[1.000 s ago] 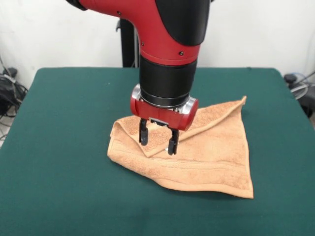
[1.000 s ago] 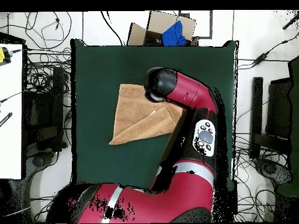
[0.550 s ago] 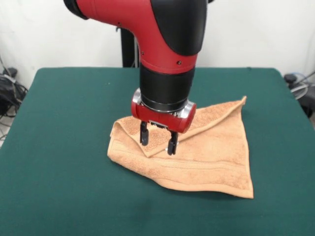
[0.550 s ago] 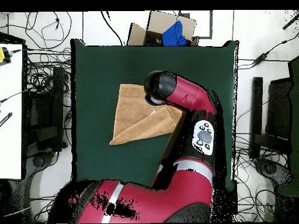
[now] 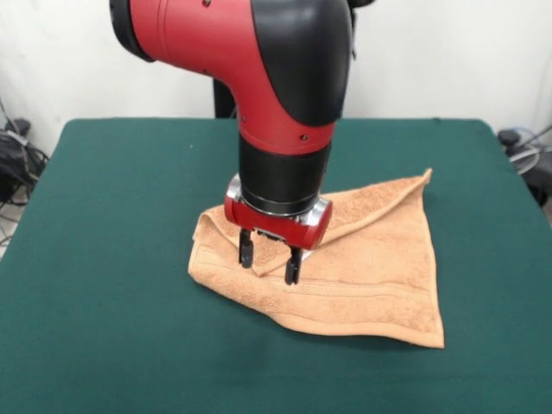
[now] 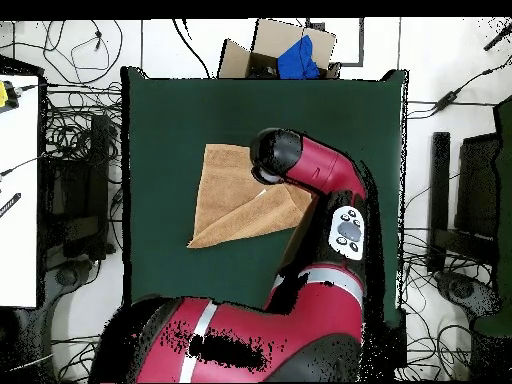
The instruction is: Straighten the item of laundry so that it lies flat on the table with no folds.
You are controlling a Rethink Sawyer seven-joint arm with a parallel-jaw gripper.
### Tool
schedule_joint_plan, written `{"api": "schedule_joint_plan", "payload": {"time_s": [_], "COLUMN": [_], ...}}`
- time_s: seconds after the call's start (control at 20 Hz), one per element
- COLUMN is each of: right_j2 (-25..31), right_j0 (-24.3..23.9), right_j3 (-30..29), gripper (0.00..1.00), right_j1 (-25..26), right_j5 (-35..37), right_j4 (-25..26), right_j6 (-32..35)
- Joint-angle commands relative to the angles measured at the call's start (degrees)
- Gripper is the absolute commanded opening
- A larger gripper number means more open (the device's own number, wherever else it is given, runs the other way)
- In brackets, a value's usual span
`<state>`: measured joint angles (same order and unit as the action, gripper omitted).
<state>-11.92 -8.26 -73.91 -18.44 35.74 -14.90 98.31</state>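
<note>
The item of laundry (image 5: 362, 267) is an orange-tan towel lying on the green table (image 5: 112, 216), with one part folded diagonally over the rest; the fold's point sits near the towel's left side. My gripper (image 5: 268, 266) hangs straight down over that folded corner, open, with its two black fingers (image 5: 246, 251) straddling the flap's tip and hanging above the cloth. From above, the towel (image 6: 230, 205) lies left of the table's (image 6: 170, 120) middle, and the arm's wrist (image 6: 275, 155) covers the gripper and the towel's right edge.
A cardboard box (image 6: 275, 45) with blue cloth sits beyond the table's top edge in the overhead view. Cables and stands surround the table on the floor. A white table (image 6: 18, 190) stands at the left.
The gripper has shifted slightly left and towards the front of the table and come lower above the folded corner. It stays open. The towel has not moved.
</note>
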Motion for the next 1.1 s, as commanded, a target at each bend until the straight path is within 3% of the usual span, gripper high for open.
{"api": "schedule_joint_plan", "payload": {"time_s": [0.05,1.1], "right_j2": [2.73,3.45], "right_j0": [-1.0,-1.97], "right_j3": [-6.83,-9.09], "gripper": [1.0,1.0], "right_j1": [2.67,2.61], "right_j5": [-3.04,-2.64], "right_j4": [1.98,2.13], "right_j6": [8.62,6.97]}}
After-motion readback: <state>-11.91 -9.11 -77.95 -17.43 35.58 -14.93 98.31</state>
